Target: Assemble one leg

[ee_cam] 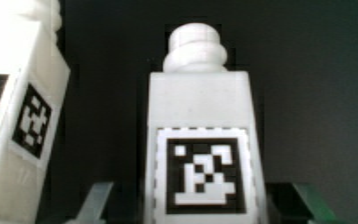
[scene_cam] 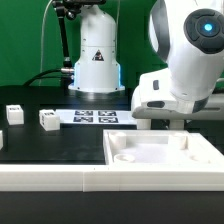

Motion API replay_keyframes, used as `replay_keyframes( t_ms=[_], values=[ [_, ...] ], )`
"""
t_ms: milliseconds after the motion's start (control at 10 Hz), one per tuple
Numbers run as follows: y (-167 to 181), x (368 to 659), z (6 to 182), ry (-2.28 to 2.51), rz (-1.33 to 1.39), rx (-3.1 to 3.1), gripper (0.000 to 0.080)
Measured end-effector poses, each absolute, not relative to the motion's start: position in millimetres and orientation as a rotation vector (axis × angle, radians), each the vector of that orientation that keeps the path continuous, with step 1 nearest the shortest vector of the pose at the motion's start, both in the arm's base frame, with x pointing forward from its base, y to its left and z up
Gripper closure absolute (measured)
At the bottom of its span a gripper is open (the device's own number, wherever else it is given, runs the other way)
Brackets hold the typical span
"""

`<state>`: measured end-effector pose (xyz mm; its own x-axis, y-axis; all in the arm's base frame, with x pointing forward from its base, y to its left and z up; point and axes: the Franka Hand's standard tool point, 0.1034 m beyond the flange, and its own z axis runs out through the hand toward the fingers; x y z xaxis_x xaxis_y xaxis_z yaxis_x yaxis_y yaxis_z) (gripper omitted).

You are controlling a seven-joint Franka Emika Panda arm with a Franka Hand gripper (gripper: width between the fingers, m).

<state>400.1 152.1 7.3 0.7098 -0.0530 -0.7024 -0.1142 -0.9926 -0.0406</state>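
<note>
One tagged leg (ee_cam: 202, 110) within the clenched gripper (ee_cam: 202, 203), wrist view only.

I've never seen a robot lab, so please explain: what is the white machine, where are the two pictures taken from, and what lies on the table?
The white machine is a robot arm. One camera watches from off the arm; the other sits on its wrist. On the black table lie a marker board, three small white blocks and a wide white panel. The wrist view shows the leg, a tagged white post, between the fingers of the gripper; they clamp it.
</note>
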Motion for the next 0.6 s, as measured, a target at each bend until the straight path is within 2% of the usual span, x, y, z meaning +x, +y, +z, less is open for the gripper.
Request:
replay_keyframes(
  t_ms=[200, 600],
  values=[
    [152, 401, 8.3, 0.132, 1.160, -2.827, 0.0509],
    [144, 430, 76.1, 0.088, 1.052, -2.846, 0.0508]
  ],
)
